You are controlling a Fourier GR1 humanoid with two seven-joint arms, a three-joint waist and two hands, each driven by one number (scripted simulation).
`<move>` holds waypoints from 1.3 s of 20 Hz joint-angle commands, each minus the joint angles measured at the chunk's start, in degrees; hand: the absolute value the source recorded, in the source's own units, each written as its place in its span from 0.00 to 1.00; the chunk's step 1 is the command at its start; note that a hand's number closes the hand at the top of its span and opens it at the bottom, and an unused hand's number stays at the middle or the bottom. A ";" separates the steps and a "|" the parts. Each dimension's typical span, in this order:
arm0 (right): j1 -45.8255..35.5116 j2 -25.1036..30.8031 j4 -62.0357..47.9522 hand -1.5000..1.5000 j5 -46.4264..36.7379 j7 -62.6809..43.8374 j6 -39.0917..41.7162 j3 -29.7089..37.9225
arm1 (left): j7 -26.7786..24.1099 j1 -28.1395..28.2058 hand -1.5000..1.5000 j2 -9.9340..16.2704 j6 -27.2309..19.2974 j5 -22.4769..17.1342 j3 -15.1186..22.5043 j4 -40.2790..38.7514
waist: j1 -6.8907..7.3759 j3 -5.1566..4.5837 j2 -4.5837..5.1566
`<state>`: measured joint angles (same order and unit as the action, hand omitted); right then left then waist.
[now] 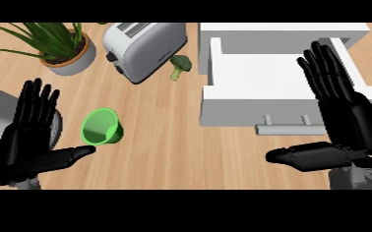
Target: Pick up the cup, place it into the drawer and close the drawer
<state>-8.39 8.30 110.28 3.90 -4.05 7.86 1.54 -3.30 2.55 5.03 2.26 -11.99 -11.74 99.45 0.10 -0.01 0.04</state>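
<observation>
The green cup [102,127] lies on its side at lower left of the frame, on the counter [174,142], just beside the left hand [29,142], whose fingers are spread straight and hold nothing. The right hand [338,123] at right is likewise spread flat, over the open white drawer [254,73]. A toaster [141,44], broccoli [180,66] and a potted plant [62,46] stand along the top.

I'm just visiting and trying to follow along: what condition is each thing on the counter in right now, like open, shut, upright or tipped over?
Drawer: pulled open, nothing visible inside.
Green cup: lying on its side on the counter, not held.
Left hand: open, fingers straight, beside the cup.
Right hand: open, fingers straight, over the drawer's right side.
Toaster: slots show nothing in them.
Potted plant: upright.
Broccoli: lying by the toaster.
</observation>
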 commanded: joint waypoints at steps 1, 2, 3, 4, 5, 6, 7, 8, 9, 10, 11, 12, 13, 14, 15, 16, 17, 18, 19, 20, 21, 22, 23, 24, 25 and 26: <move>2.41 -0.74 -0.98 0.00 -0.77 4.21 0.91 -0.06 | -6.89 4.28 0.00 -2.10 0.93 2.07 0.32 -5.04 | -0.04 0.00 -0.04; -3.06 3.73 -3.41 0.00 4.61 0.84 3.69 6.17 | -3.77 -2.00 0.00 -0.35 -0.43 2.24 -0.34 -8.90 | -0.17 0.00 0.02; -5.20 0.12 -8.07 0.00 -0.53 3.27 0.32 2.02 | -8.18 0.08 0.00 -0.42 1.49 1.62 -1.56 -12.51 | 0.11 -0.01 0.08; -1.65 -1.62 -1.54 0.00 -1.45 0.82 -0.91 -0.58 | -8.77 1.14 0.00 1.41 3.21 0.26 -3.36 -11.90 | -0.03 -0.01 -0.04; -5.04 -0.27 -3.58 0.00 -1.22 -0.33 -1.25 1.30 | -12.50 0.31 0.00 0.97 2.99 1.10 -4.18 -17.52 | -0.05 -0.03 0.03; -3.69 0.26 -2.35 0.00 -0.55 0.49 -0.03 1.85 | -10.81 0.65 0.00 0.49 1.08 2.28 -3.31 -14.88 | -0.05 0.00 -0.04; -4.92 1.07 -3.99 0.00 0.26 1.01 0.73 2.79 | -12.50 -3.27 0.00 -0.11 -0.37 4.09 -2.95 -22.03 | -0.26 -0.02 0.04; -5.99 2.41 -4.68 0.00 2.63 -0.20 2.16 4.61 | -15.42 -1.23 0.00 1.10 2.08 3.19 -4.20 -23.69 | -0.15 -0.02 0.03; -4.92 0.77 -4.96 0.00 0.15 1.61 0.85 2.91 | -14.94 -0.94 0.00 -0.12 0.46 4.22 -3.02 -23.14 | -0.08 -0.01 -0.01; -4.71 0.45 -2.09 0.00 -0.49 -0.59 0.41 1.46 | -16.40 -4.19 0.00 1.37 1.56 3.71 -4.21 -28.73 | -0.24 -0.02 -0.01; -3.79 1.33 -3.22 0.00 1.38 0.31 1.52 3.82 | -18.51 -1.46 0.00 -0.24 1.50 4.38 -3.04 -28.04 | -0.16 -0.01 -0.03; -9.34 1.46 -6.50 0.00 0.46 -2.19 -0.25 4.08 | -18.00 -2.78 0.00 2.35 4.00 2.20 -5.08 -30.23 | -0.01 -0.02 0.00; -6.67 0.10 -7.17 0.00 0.25 2.75 0.55 3.20 | -22.63 -2.00 0.00 -0.51 1.45 5.27 -3.26 -32.34 | -0.06 -0.01 0.01; -6.23 0.21 -5.23 0.00 -1.27 0.47 -0.57 2.59 | -24.17 -3.55 0.00 2.80 4.29 2.58 -6.67 -36.50 | -0.14 -0.02 0.00; -6.48 2.56 -3.70 0.00 1.78 -1.54 1.62 5.05 | -24.78 -6.66 0.00 3.00 2.53 4.19 -6.44 -40.49 | -0.32 -0.03 0.00; -3.84 0.76 -1.11 0.00 0.95 -2.39 0.58 3.05 | -28.25 -1.28 0.00 1.49 4.72 4.38 -5.10 -38.90 | -0.22 -0.02 -0.05; -6.31 0.39 -1.03 0.00 0.88 -3.14 0.12 2.41 | -28.47 -5.37 0.00 5.34 6.42 2.84 -8.00 -44.16 | -0.25 -0.03 -0.01; -7.51 2.52 -0.19 0.00 3.28 -6.49 1.15 4.78 | -31.36 -8.56 0.00 4.50 4.03 5.22 -7.36 -49.40 | -0.46 -0.05 0.02; -7.65 1.93 -3.00 0.00 1.91 -2.99 1.04 4.59 | -32.12 -11.36 0.00 4.72 3.42 5.25 -7.48 -52.94 | -0.36 -0.04 0.04; -7.31 1.46 -4.17 0.00 1.00 -2.51 0.85 3.96 | -33.53 -9.18 0.00 4.69 4.67 4.79 -7.36 -53.40 | -0.22 -0.02 0.01; -9.10 1.99 -5.83 0.00 1.78 -2.21 0.77 5.43 | -35.55 -9.38 0.00 2.57 2.30 6.11 -6.14 -53.79 | -0.18 -0.02 0.02; -1.92 1.96 -0.71 0.00 3.43 -0.47 3.38 5.07 | -36.74 -12.05 0.00 3.20 2.72 5.95 -6.95 -58.47 | -0.55 -0.03 0.02; -9.33 1.15 -2.88 0.00 1.44 -3.50 -0.30 4.37 | -36.95 -13.55 0.00 6.65 4.52 5.37 -8.10 -60.51 | -0.28 -0.04 0.03; -6.63 0.34 -3.24 0.00 -0.71 -1.83 0.08 2.38 | -41.36 -13.91 0.00 5.93 5.08 5.96 -7.77 -64.52 | -0.33 -0.04 0.04; -6.96 0.54 -6.85 0.00 0.33 0.51 1.42 3.15 | -43.58 -17.23 0.00 6.48 4.26 6.54 -8.73 -70.12 | -0.50 -0.07 0.14; -7.38 1.82 -3.67 0.00 2.04 -2.68 1.33 4.98 | -45.53 -17.55 0.00 7.97 6.47 5.72 -9.64 -73.46 | -0.56 -0.07 0.10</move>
<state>-15.29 9.55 106.45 5.13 -5.88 8.87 5.54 -41.79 -10.65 10.61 6.79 -6.41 -19.65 38.12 -0.29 -0.05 0.10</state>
